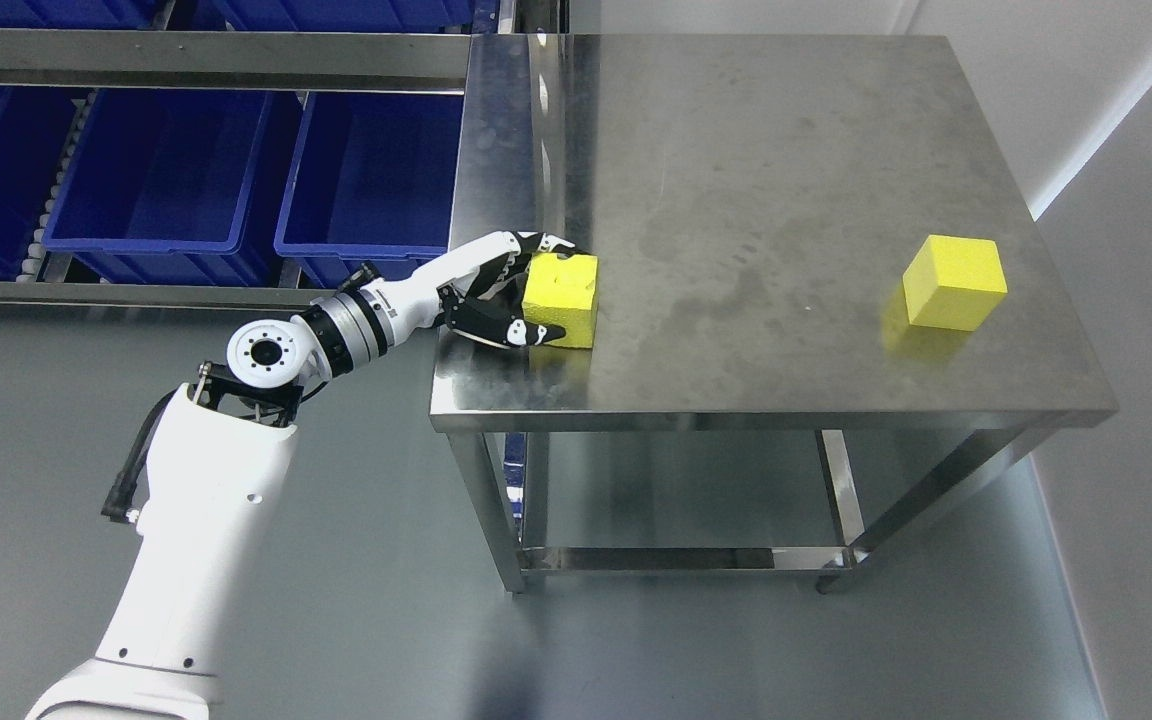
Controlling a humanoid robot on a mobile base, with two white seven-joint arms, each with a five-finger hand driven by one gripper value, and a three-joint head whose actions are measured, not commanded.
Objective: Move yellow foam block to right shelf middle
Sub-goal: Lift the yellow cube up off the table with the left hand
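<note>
The left hand [496,295] reaches in from the lower left, its white arm [206,520] bent at the elbow and stretched over the floor toward the steel surface [736,180]. Its fingers [511,333] are wrapped around a yellow foam block [564,300]: the upper ones curl over the block's top left edge, while a lower one presses along its near side, so the block is grasped from the left. The block sits on the surface close to the left edge, and whether it is lifted off the metal cannot be told from this angle.

Far to the right of the fingers, near the surface's right edge, stands a second yellow block [954,282], well apart from the hand and touching nothing else.

Behind and to the left of the fingers runs a shelf rack [196,60] holding blue bins [156,180] side by side. Below the fingers lies grey floor [386,600], and under the surface steel crossbars show between the legs.
</note>
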